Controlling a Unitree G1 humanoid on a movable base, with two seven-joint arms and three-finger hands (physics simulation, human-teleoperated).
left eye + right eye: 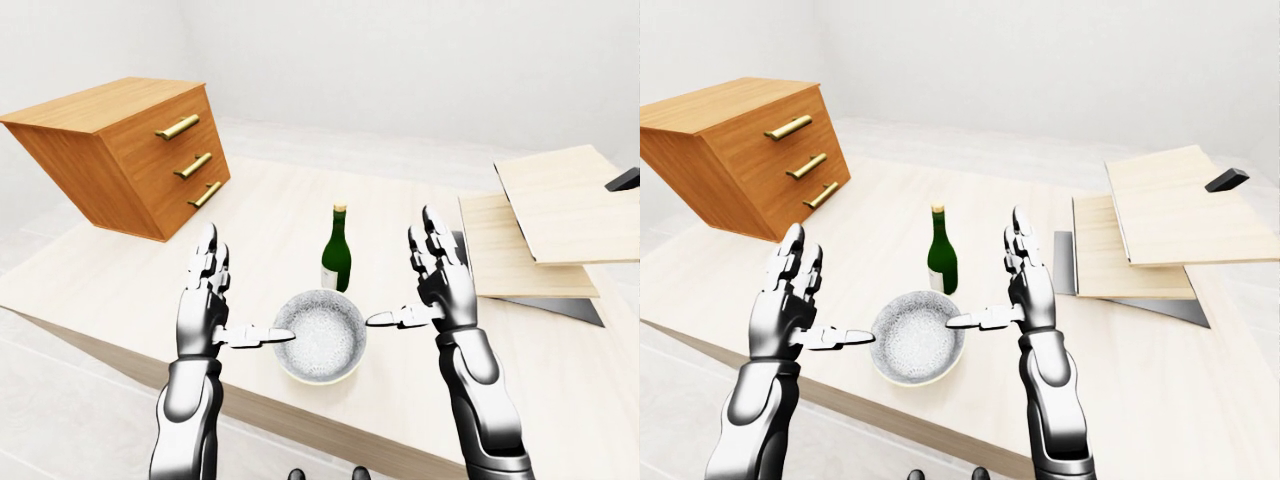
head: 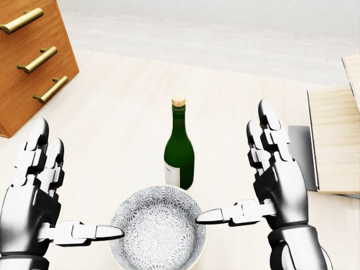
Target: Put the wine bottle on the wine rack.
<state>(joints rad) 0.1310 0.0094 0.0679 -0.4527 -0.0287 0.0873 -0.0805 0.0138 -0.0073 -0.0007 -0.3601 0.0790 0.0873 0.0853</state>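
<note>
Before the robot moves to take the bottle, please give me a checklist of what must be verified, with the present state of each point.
1. Green glass wine bottle stands upright on the pale wooden table: ok.
2. Left hand open and free: ok.
3. Right hand open and free: ok.
4. Bottle already gripped: not ok, both hands are apart from it.
5. Path to the bottle free: ok from the right, though the patterned grey ceramic bowl lies just below it in the head view, between the thumbs.
6. Wine rack located: cannot tell, only stacked pale wooden boards show at the right.
</note>
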